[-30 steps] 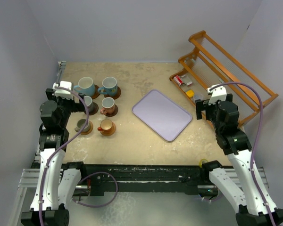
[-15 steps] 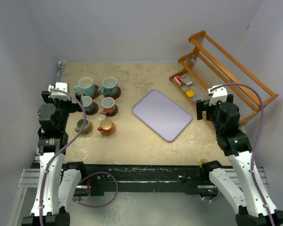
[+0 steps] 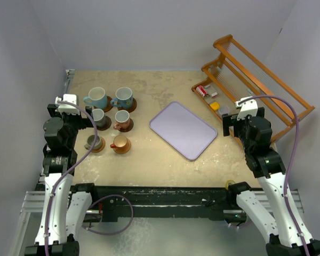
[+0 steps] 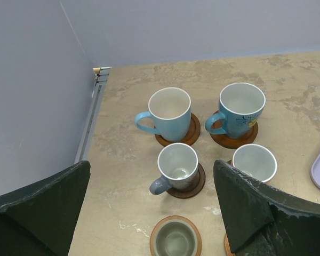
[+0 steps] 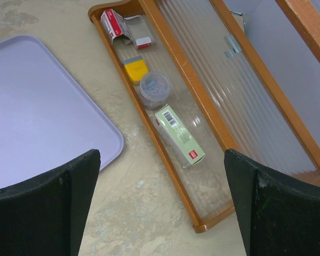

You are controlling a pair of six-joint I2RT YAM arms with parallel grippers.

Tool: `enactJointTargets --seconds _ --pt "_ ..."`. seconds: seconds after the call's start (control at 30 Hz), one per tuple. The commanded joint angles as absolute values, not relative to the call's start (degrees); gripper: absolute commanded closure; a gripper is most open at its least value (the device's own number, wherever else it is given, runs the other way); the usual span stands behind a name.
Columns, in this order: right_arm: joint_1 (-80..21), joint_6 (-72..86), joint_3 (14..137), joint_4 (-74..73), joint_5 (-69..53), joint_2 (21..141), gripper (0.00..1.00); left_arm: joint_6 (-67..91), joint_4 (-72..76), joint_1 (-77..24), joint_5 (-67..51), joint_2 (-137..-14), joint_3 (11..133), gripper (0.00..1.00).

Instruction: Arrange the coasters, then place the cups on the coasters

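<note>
Wooden rack at far right, its low trough holds a green-white box, a clear round tub, a yellow piece and a red-white box. Lavender tray lies flat mid-table, corner near the rack. Cups sit far left in two columns of three, each upright on one of the coasters: two light blue at the back, grey-blue and pinkish-red in the middle, grey-olive and orange nearest.

Top view shows all six cups. Left wrist view shows five, the orange one is hidden behind a finger. Only the right wrist view shows the trough items clearly.

Left gripper hangs over the cups, jaws spread wide, holding nothing. Right gripper hangs over the rack edge, jaws spread wide, also holding nothing
</note>
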State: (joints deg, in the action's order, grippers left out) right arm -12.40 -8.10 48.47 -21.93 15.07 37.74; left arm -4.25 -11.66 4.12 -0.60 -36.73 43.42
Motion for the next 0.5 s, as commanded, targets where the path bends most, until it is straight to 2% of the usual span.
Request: enactJointTargets --seconds 0.0,0.47 --pt "-12.2 -8.7 48.3 -19.4 14.8 37.1 0.00 -5.2 -9.8 4.6 -1.2 -36.2 45.3 0.07" --pt "-12.1 -8.5 48.3 -19.6 14.5 37.5 0.00 -6.6 -10.4 4.6 -2.8 -36.9 45.3 0.07"
